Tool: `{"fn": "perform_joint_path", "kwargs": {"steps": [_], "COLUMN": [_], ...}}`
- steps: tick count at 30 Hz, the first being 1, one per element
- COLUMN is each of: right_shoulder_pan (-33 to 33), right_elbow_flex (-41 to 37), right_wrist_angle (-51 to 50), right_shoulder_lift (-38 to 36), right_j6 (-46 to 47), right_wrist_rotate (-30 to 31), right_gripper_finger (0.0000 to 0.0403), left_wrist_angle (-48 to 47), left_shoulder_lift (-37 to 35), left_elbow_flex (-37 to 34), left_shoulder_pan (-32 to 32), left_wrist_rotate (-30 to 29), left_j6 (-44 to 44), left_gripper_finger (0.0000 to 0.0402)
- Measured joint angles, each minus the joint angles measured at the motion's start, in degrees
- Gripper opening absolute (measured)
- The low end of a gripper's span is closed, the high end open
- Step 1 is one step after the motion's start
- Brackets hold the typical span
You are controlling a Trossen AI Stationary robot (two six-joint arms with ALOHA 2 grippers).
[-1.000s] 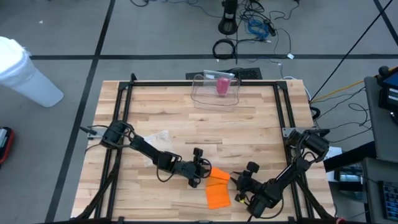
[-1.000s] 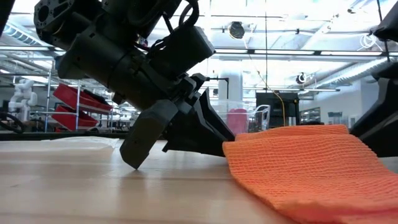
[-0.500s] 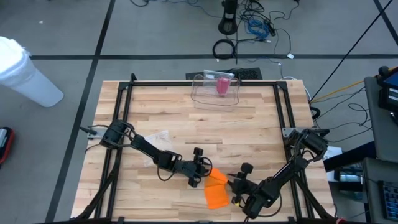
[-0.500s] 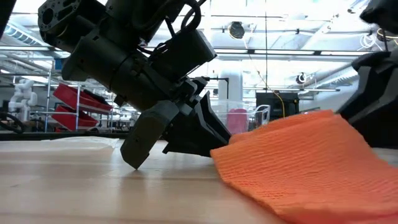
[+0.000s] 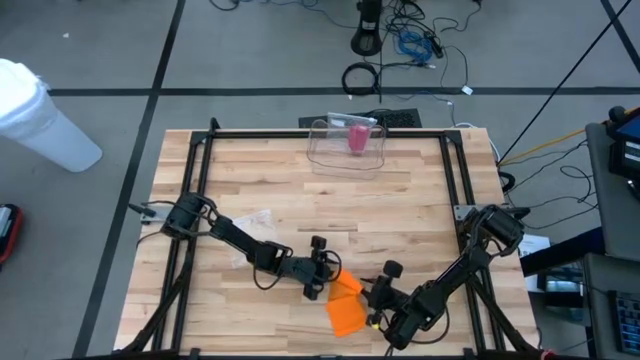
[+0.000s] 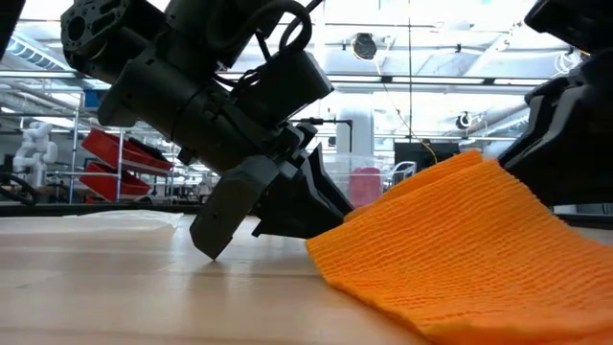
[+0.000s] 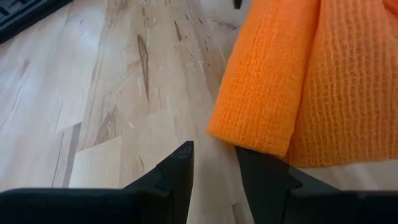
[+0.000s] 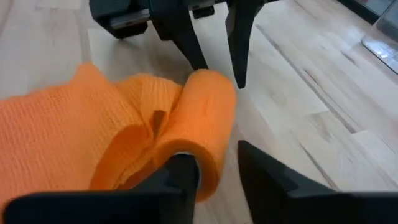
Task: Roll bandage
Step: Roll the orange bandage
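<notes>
An orange mesh bandage (image 5: 347,306) lies near the table's front edge, partly wound into a loose roll (image 8: 202,112) with a flat tail (image 8: 68,137). My left gripper (image 5: 325,282) is low at the roll's left end, its fingers a little apart (image 7: 214,155) and pointing at that end (image 7: 252,134). My right gripper (image 5: 373,297) is open at the roll's other end (image 8: 214,165). In the low view the bandage (image 6: 460,249) rises in a hump toward the right arm. My left gripper stands with its fingertips at the roll's far end (image 8: 214,78); I cannot tell whether it touches. My right gripper has one finger (image 8: 181,173) against the roll's near open end (image 8: 186,149), coming level from the table's right. The other finger (image 8: 261,168) stands clear beside the roll. The roll's right end is lifted off the table.
A clear plastic box (image 5: 348,140) with a pink thing inside stands at the far edge. A pale scrap of wrapper (image 5: 262,218) lies left of centre. Black frame rails (image 5: 200,190) run along the table's sides. Bare wood lies between the bandage and the box.
My right gripper has gone toward the table's left edge, against the bandage. The bandage's right part has risen and curled over toward the left gripper, so the flat piece is narrower and humped. Its left end has stayed by the left gripper.
</notes>
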Motion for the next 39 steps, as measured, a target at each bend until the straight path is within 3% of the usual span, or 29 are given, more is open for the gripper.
{"fn": "perform_joint_path", "kwargs": {"steps": [3,5,13,17,20,23,26,28,33,35,39], "right_shoulder_pan": [-0.1,-0.1,0.2,-0.2,-1.0,-1.8,-2.1,-2.0,-1.7,-1.8,-3.9], "right_elbow_flex": [0.0,0.0,0.5,0.5,0.5,0.5,0.5,0.5,0.5,0.5,0.5], "right_wrist_angle": [1.4,1.4,1.3,1.5,0.5,1.3,1.5,1.9,1.8,2.5,7.8], "right_shoulder_lift": [0.0,0.0,-2.5,-6.0,-10.2,-14.8,-19.5,-22.5,-27.5,-28.8,-29.6], "right_j6": [-2.2,-5.5,-21.6,-34.8,-43.4,-49.2,-52.8,-55.6,-61.9,-63.6,-69.5], "right_wrist_rotate": [3.6,7.2,23.1,33.7,33.2,33.2,32.7,32.8,28.6,24.0,13.3], "right_gripper_finger": [0.0034,0.0013,0.0004,0.0004,0.0004,0.0003,0.0003,0.0003,0.0007,0.0008,0.0007], "left_wrist_angle": [-0.1,-1.6,-12.9,-19.3,-23.1,-24.9,-25.5,-25.6,-23.6,-19.5,-14.5], "left_shoulder_lift": [-0.2,-1.2,-13.2,-20.5,-26.9,-33.1,-38.4,-41.0,-43.7,-43.6,-42.4], "left_elbow_flex": [0.0,-0.1,-0.4,-0.7,-0.3,-0.3,-0.6,-1.4,-3.0,-4.6,-8.3], "left_shoulder_pan": [-0.1,-0.5,-1.6,-1.9,-1.8,-1.8,-1.1,-0.1,3.7,5.5,9.1], "left_wrist_rotate": [-0.7,-1.7,-11.2,-13.4,-18.0,-17.7,-13.7,-7.9,18.0,24.6,27.3], "left_j6": [-0.1,0.0,1.0,7.7,12.2,13.3,11.9,11.8,10.7,10.0,6.9], "left_gripper_finger": [0.0134,0.0134,0.0134,0.0134,0.0134,0.0134,0.0134,0.0134,0.0134,0.0134,0.0134]}}
